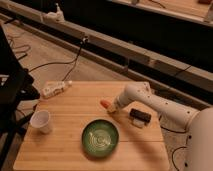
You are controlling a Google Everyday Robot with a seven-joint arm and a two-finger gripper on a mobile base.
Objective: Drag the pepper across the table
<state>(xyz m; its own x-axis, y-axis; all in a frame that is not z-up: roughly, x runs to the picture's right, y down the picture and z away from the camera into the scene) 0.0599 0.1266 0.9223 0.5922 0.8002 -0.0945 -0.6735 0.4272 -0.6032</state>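
Near the middle of the worktop (75, 102), slightly toward its right half, lies the pepper (105, 104), a small orange-red tapered piece resting flat on the wood. The white arm reaches in from the right edge and slopes down so that the pincer (112, 107) meets the pepper's right end at surface level. This low, slanted approach suits a drag: the piece need not be lifted, only pinned and slid along the planks. The pincer is still closing, apparently on the pepper's near end, though the contact itself is too small to resolve; most of the pepper shows to the left of the tip. Just in front of the arm, to the right, sits a black-and-white block (139, 117), apart from the pepper. A green bowl (100, 138) stands in front of the pepper, toward the near edge, and a white cup (41, 121) stands near the left edge. A white bottle lies at the far left corner. Open wood to the pepper's left offers the likeliest path for the drag, judged from the layout.
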